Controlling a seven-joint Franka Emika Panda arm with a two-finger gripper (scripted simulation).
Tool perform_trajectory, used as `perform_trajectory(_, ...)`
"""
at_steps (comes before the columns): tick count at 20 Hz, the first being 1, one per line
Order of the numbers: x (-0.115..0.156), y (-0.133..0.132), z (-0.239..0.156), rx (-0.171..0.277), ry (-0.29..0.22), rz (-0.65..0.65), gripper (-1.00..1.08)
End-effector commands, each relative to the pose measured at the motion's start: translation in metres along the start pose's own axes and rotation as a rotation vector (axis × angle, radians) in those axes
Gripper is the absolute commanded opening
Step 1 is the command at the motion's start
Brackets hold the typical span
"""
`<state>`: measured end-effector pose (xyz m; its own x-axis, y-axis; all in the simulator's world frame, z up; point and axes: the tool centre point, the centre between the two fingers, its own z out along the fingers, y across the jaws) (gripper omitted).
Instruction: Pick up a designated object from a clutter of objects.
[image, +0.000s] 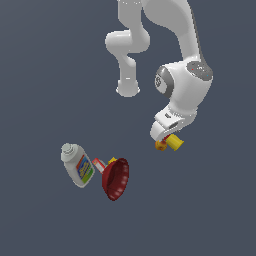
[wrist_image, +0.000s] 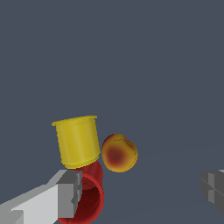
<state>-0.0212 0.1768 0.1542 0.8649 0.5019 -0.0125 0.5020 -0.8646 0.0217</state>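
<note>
- My tool (wrist_image: 140, 190) is spread wide: one grey finger pad (wrist_image: 70, 192) sits over the small red cup, the other well apart from it. Nothing is held between them.
- Target: the small bright yellow plastic cup (wrist_image: 78, 141), a short cylinder with a flared rim. It stands just beneath my tool, out on the open desk (image: 210, 210) and well apart from the bottle-and-bowl group toward the exterior view's left.
- The yellow cup looks to touch the small red plastic cup (wrist_image: 89, 199); whether it rests on it or only overlaps it in view, I cannot tell. The small orange-yellow peach (wrist_image: 119, 152) sits just beside both.
- Handling guess: light, stiff, thin-walled plastic, smooth and likely slippery. It should not crush under a moderate squeeze, yet could pop out if pinched near the rim.
- Best hold, I judge: across the mid-wall, pads on opposite sides, below the flared lip. My tool is off-centre for that now, so I must shift toward the yellow cup first.
- Risk: a closing finger may catch the red cup or nudge the peach.
- Containers: the yellow cup's inside is hidden. The red cup's opening faces the wrist camera, partly covered by my finger.
- The large dark red bowl (image: 116, 178) lies tipped on its side, with nothing visible inside. A white plastic bottle with colourful label (image: 77, 165) lies beside it, a small red-white box (image: 98, 164) wedged between.
</note>
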Motion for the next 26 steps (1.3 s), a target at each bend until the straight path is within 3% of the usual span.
perform_trajectory(1, 0.002, -0.023, 0.018, 0.004, 0.005, -0.058, 1.00)
perform_trajectory(10, 0.001, -0.069, 0.051, 0.019, 0.014, -0.171, 1.00)
perform_trajectory(18, 0.000, -0.071, 0.058, 0.020, 0.013, -0.175, 1.00)
perform_trajectory(26, 0.000, -0.073, 0.093, 0.021, 0.014, -0.178, 1.00)
